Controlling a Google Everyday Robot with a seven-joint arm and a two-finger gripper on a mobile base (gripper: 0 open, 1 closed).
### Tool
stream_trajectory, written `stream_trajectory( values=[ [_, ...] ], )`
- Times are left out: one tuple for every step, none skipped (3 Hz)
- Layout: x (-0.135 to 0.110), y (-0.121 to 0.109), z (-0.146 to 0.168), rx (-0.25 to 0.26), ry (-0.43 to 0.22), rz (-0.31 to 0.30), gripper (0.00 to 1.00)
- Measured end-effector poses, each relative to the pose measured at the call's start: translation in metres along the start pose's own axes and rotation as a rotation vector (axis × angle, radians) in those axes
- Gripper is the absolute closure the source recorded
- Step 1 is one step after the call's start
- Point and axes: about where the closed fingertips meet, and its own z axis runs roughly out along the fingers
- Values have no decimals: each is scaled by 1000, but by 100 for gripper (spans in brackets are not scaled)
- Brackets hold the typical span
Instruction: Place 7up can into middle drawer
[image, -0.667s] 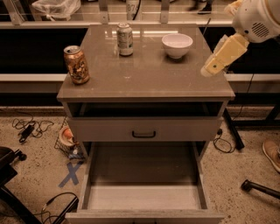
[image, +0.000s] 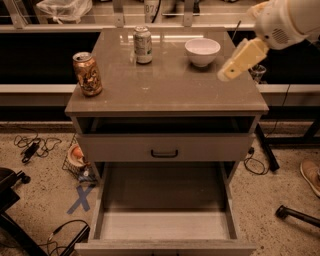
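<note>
We see the 7up can (image: 143, 45) standing upright on the desk (image: 165, 92), in the back part of the top and a little left of the middle. Its long axis is vertical, and the shiny metal top points up. The green markings are on the side turned to us. Nothing touches it.

To its right, near but apart, stands a white bowl (image: 202, 51). The orange-brown can (image: 87, 74) stands upright too, close to the left edge of the desk and more to the front – well apart from the 7up can.

The arm (image: 287, 22) enters from the upper right corner, white and rounded. From it the tan tool (image: 227, 74) slants down and to the left. In the picture its tip lies over the right side of the desk, just right of the bowl. The tool is well apart from the 7up can and has hold of nothing that we can see; whether it is open or closed we cannot tell.

Below the top there is a dark open slot, then a drawer front (image: 125, 149) with a small black handle (image: 164, 153). Under this the middle drawer (image: 165, 225) is pulled out towards us – we see its low side walls and its pale flat floor. On the ground at the left lie cables and a blue cross of tape (image: 81, 198).
</note>
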Motion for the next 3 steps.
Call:
stream_trajectory(
  values=[
    [-11, -37, 67, 24, -208, 101, 0],
    [-40, -88, 142, 94, -496, 254, 0],
    [-60, -116, 172, 135, -643, 317, 0]
  ],
)
